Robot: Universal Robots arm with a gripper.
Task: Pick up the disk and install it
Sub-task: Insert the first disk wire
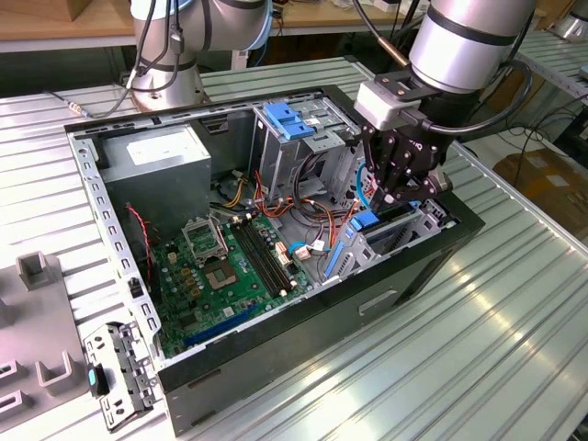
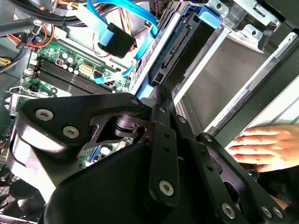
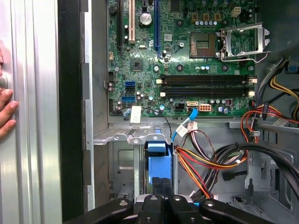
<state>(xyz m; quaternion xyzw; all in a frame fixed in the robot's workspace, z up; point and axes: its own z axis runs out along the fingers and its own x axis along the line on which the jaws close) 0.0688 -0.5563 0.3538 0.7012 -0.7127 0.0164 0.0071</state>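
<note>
The disk [image 1: 366,223] stands on edge in the metal drive cage [image 1: 415,230] at the exterior view's right end of the open computer case. Its blue side rail and black connector edge [image 2: 175,44] show in the second wrist view. In the first wrist view, the disk's blue end [image 3: 156,151] lies just beyond my fingertips. My gripper [image 1: 397,197] hangs directly over the cage. Its fingers [image 3: 157,189] sit close together, shut, with their tips [image 2: 159,91] against the disk's exposed edge.
The case holds a green motherboard [image 1: 230,266], a grey power-supply box [image 1: 152,170], a blue bracket [image 1: 289,119] on the upper cage, and loose orange, black and blue cables [image 3: 205,163]. A person's hand [image 2: 266,149] rests on the table beside the case. Grey fixtures [image 1: 37,322] lie on the table.
</note>
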